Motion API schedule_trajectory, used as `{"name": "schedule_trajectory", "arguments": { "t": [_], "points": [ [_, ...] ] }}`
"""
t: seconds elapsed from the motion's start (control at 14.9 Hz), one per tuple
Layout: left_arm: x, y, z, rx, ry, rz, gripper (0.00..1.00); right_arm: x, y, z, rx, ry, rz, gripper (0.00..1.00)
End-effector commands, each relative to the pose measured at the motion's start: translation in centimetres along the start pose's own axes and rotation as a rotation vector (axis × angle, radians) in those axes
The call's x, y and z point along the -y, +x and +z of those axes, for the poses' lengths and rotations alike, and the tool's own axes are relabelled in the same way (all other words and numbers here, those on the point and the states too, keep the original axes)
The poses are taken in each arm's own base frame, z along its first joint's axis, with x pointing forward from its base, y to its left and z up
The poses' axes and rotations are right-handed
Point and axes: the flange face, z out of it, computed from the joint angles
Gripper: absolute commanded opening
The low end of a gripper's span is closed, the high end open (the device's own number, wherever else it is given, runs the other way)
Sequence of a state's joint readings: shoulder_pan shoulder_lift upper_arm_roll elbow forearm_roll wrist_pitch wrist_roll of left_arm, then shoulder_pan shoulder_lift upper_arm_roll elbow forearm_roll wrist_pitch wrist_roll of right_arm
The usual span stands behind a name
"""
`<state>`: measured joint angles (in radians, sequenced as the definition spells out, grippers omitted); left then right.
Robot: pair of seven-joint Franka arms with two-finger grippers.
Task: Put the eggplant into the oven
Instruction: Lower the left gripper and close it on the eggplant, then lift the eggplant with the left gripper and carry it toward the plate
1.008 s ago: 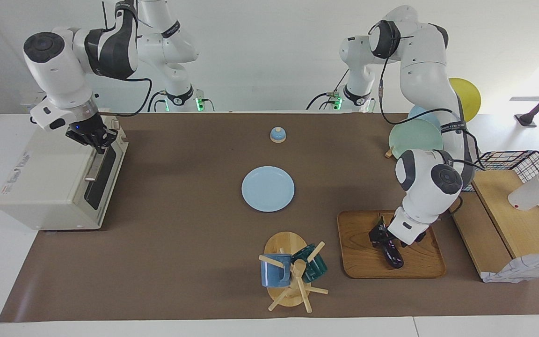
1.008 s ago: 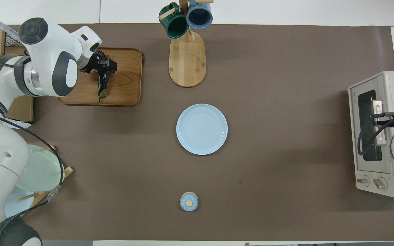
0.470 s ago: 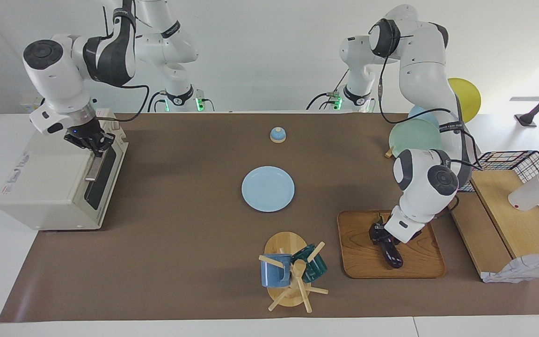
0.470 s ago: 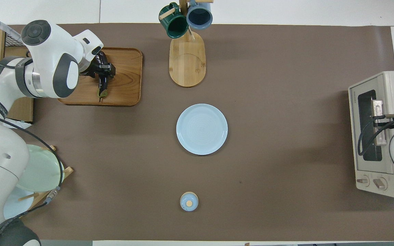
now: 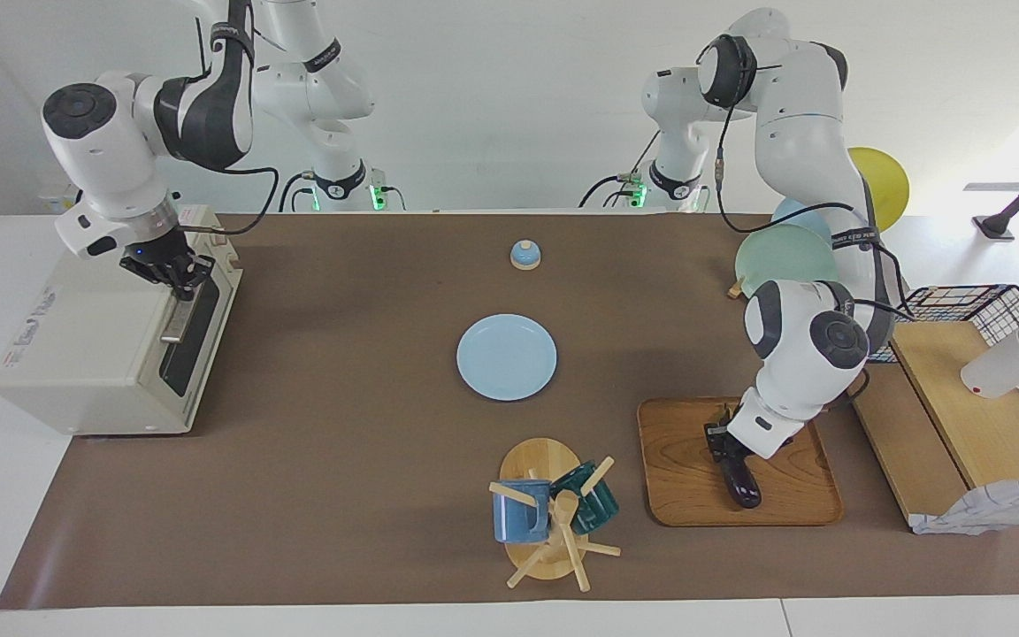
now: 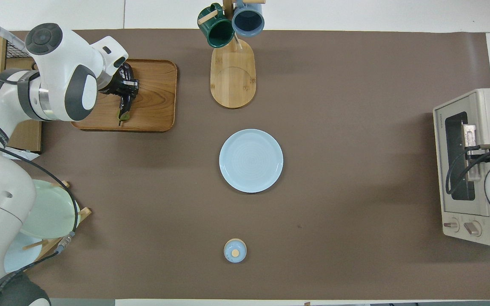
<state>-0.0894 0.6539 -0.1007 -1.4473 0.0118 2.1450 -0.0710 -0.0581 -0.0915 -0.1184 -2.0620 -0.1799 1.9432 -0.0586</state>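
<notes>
- The brown mat (image 5: pixel 341 460) lies bare between the oven (image 5: pixel 94 349) at the right arm's end and the wooden tray (image 5: pixel 686 495) at the left arm's end; only a light blue plate (image 5: pixel 506 356) sits mid-table, with a mug rack (image 5: pixel 554 518) beside the tray and a small bell (image 5: pixel 524 255) nearer to the robots.
- The tray sits close to the mat's edge farthest from the robots, beside a wooden shelf (image 5: pixel 969 416).
- The left gripper (image 5: pixel 726 442) is down on the tray, fingers clamped on the eggplant (image 5: pixel 739 482), which lies on the tray with its dark end sticking out past the fingers.
- The right gripper (image 5: pixel 175 276) is closed at the top of the oven's door, at the metal bar handle (image 5: pixel 180 317); the door is not opened.
</notes>
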Motion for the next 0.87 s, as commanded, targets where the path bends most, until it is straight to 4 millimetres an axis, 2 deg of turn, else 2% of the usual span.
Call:
{"name": "schedule_trajectory", "arguments": {
  "t": [0.0,0.07,0.2,0.27,0.4,0.47,0.6,0.74,0.81],
  "points": [
    [0.1,-0.4,-1.4,0.035,0.012,0.003,0.00,0.0,-0.6,0.6,-0.005,-0.004,0.012,0.00],
    [-0.4,-0.4,-3.5,0.043,-0.004,-0.011,0.00,0.2,-0.6,0.6,-0.009,0.000,0.010,0.00],
    [-1.3,-1.3,-9.8,0.021,-0.088,-0.071,0.00,0.7,-0.2,0.6,-0.024,0.000,-0.001,0.00],
    [-1.8,-2.3,-11.9,0.038,-0.091,-0.114,0.00,1.0,0.2,1.6,-0.022,0.006,-0.005,0.00],
    [-6.0,-4.5,-15.9,0.068,-0.090,-0.138,0.00,2.3,0.7,2.4,-0.032,0.030,-0.013,0.00],
    [-8.1,-5.7,-17.0,0.089,-0.085,-0.162,0.00,3.8,1.2,2.9,-0.036,0.036,-0.034,0.00],
    [-13.5,-8.2,-18.0,0.103,-0.079,-0.193,0.00,4.8,1.9,4.0,-0.039,0.039,-0.040,0.00],
    [-18.3,-10.2,-17.3,0.117,-0.074,-0.196,0.00,5.7,2.2,5.2,-0.049,0.062,-0.039,0.00],
    [-20.0,-11.2,-17.2,0.116,-0.090,-0.193,0.00,7.1,2.5,5.6,-0.056,0.062,-0.061,0.00]
  ]
}}
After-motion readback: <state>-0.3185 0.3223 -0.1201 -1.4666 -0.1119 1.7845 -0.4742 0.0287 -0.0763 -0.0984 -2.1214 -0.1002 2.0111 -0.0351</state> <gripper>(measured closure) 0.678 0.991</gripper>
